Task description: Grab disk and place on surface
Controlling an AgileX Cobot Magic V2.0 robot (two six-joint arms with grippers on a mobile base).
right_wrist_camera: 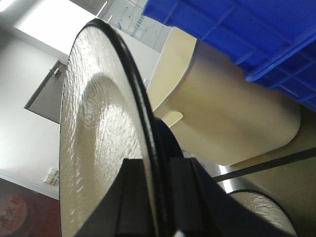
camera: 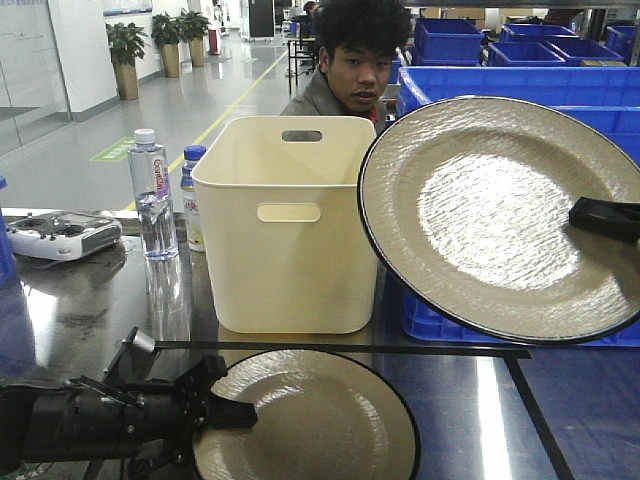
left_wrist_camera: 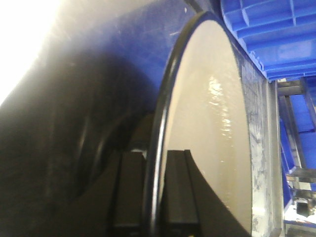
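Disk [camera: 480, 210] rim betw. R gripper [right_wrist_camera: 158, 170] jaws, tilted.

A dark, shiny metal tabletop [camera: 70, 300] is marked with black tape lines [camera: 340, 348]. Behind the tape are stood a cream bin [camera: 285, 250], a clear water bottle [camera: 152, 205], a second bottle [camera: 191, 215] and a white controller [camera: 62, 235]. Just in front of the tape, a tan plate [camera: 320, 420] is seen lying flat.

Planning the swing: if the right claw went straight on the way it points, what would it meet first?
Probably the cream bin, reached first by the held plate; depth is unclear.
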